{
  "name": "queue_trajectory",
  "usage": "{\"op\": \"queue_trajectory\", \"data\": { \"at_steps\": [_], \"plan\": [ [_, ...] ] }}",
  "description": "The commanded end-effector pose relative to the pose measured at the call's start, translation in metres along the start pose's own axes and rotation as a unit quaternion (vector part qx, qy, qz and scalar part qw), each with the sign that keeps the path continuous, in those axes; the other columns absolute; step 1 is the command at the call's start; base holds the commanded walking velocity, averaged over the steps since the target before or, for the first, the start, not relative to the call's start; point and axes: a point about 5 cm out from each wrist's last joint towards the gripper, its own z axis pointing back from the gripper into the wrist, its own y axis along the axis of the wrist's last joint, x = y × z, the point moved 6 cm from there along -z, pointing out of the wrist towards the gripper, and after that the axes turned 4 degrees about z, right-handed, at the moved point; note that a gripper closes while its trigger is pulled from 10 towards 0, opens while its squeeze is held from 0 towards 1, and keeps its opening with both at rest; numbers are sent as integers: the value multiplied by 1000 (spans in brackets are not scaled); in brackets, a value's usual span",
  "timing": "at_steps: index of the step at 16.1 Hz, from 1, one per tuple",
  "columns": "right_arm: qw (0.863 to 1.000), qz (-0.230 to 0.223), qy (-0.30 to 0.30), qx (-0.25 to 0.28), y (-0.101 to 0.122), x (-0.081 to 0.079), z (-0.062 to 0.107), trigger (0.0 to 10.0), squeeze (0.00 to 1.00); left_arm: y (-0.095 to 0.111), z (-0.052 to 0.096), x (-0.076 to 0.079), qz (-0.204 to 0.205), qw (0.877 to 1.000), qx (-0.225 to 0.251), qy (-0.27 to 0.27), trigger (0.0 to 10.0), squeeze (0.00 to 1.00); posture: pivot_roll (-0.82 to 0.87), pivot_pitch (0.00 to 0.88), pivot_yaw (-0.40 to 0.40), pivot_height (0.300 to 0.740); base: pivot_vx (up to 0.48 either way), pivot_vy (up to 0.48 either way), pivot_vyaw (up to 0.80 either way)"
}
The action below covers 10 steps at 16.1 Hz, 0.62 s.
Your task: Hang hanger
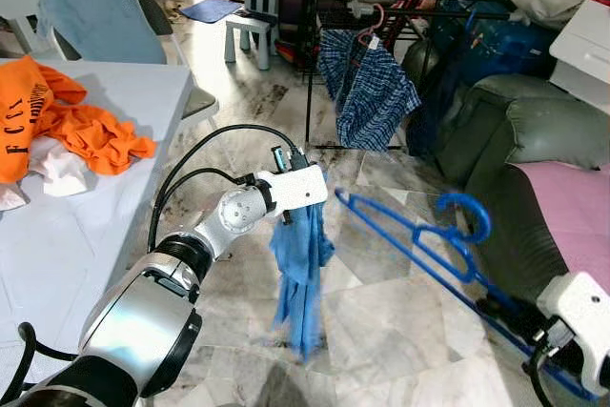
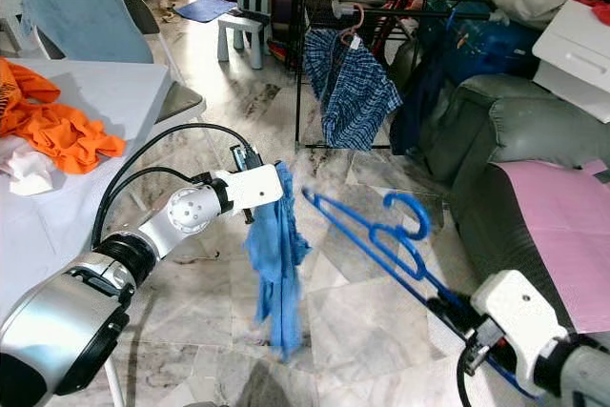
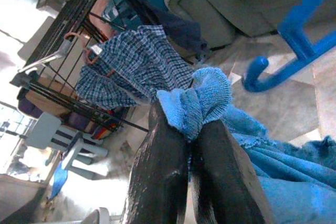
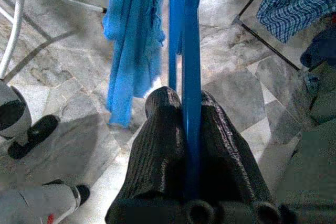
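Observation:
A blue plastic hanger [image 1: 419, 240] stretches across the middle of the scene, hook up, one end near a hanging blue cloth [image 1: 300, 269]. My right gripper [image 4: 184, 108] is shut on the hanger's lower bar [image 4: 191, 51], low at the right [image 2: 453, 316]. My left gripper [image 3: 191, 129] is shut on the top edge of the blue cloth [image 3: 202, 100], which dangles toward the marble floor. A black drying rack [image 1: 381, 7] stands behind, with a checked garment [image 1: 367, 88] on a pink hanger [image 1: 372, 26].
A white table [image 1: 124, 111] at the left carries orange clothing [image 1: 67, 121]. A dark green sofa [image 1: 515, 140] with a pink cover lies to the right. A blue-backed chair [image 1: 95, 16] and a small pale stool [image 1: 255, 7] stand farther back.

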Motion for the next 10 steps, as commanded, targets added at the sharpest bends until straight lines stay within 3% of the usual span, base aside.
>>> {"op": "queue_trajectory", "data": {
  "at_steps": [1, 7, 10],
  "plan": [
    [1000, 8, -11, -1, -1, 5, 1, 10000, 0, 8, -2, -5, -15, 1000, 12, -3, 10000, 0, -17, 0, -71, 740, 0, 0, 0],
    [1000, 8, -14, 8, 0, 5, -4, 10000, 0, 16, -2, -2, -3, 999, 36, -12, 10000, 0, -16, 0, -74, 740, 0, 0, 0],
    [1000, 1, 5, -3, -3, 1, 3, 10000, 0, -5, -2, -12, 21, 999, -31, 20, 10000, 0, -19, 0, -73, 740, 0, 0, 0]
  ]
}}
